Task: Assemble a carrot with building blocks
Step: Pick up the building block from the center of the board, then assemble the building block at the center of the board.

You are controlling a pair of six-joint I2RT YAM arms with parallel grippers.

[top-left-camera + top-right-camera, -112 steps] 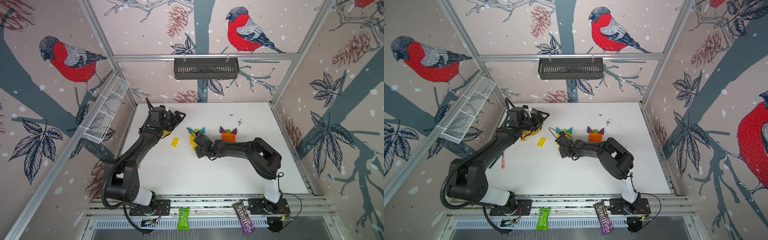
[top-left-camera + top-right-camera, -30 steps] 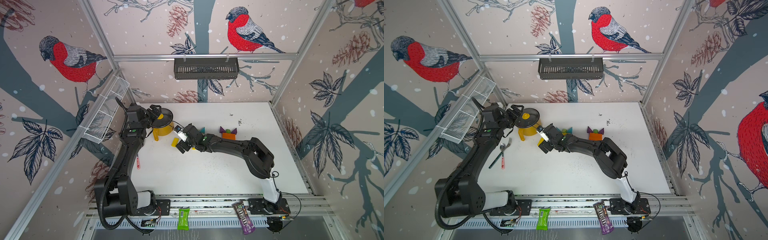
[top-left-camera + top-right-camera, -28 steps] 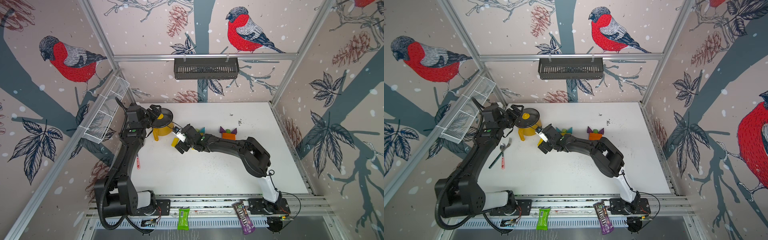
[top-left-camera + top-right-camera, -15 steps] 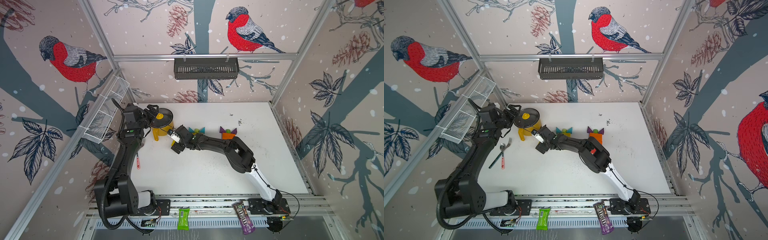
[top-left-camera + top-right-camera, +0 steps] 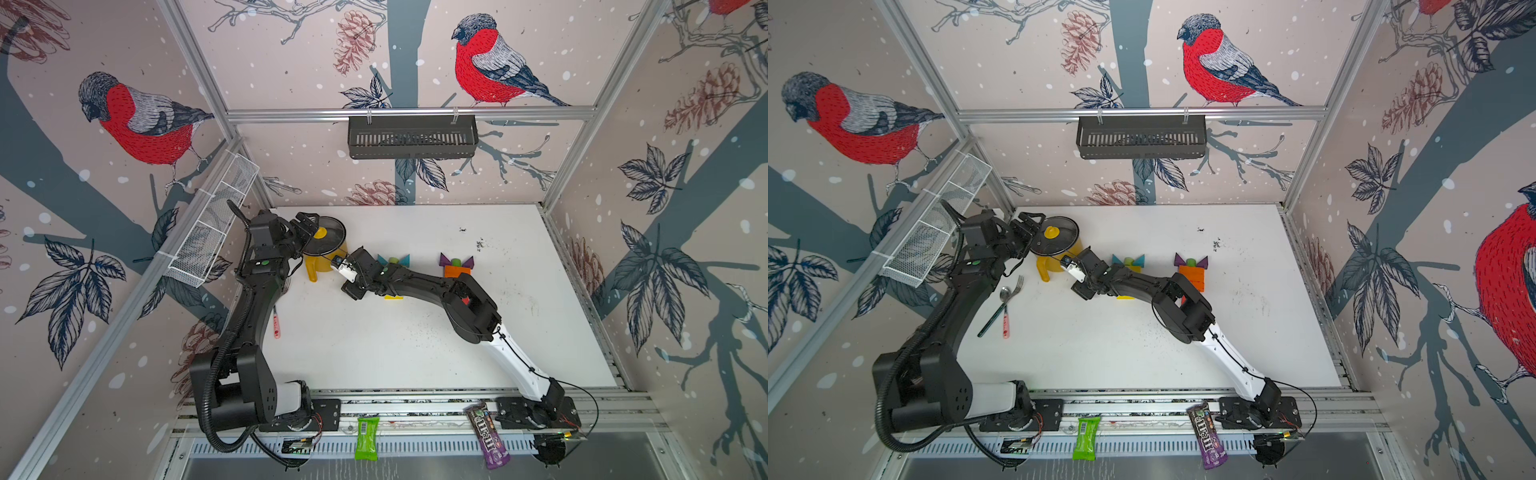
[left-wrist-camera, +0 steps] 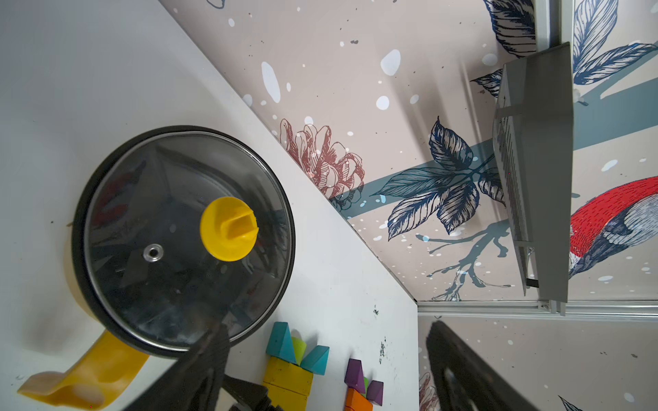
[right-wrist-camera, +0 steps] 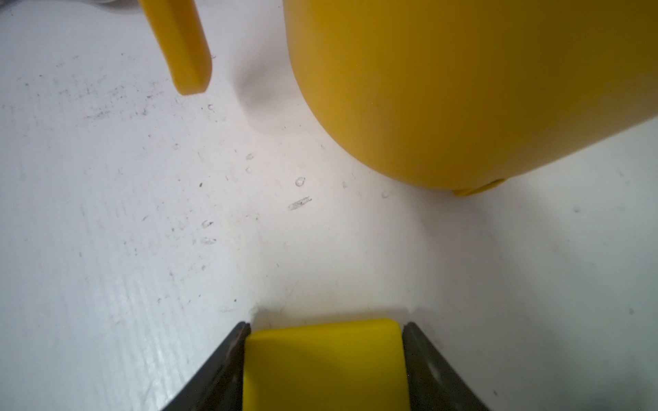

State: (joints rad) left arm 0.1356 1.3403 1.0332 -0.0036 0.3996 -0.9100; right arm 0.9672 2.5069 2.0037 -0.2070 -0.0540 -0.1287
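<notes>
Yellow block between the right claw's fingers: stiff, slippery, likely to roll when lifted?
The block looks rigid, with flat faces and straight edges, so probably no bending or rolling. Its paint looks smooth, so it might slip, though the right claw flanks two flat sides squarely. Small, so likely light.

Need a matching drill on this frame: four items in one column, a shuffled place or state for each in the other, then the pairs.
1. right gripper
2. yellow pot
3. purple triangles
4. fork

A. beside the spoon
B. flanking a green cube, next to orange blocks
C. shut on a yellow block
D. under a dark lid

Pairs: 1-C, 2-D, 3-B, 4-A
</notes>
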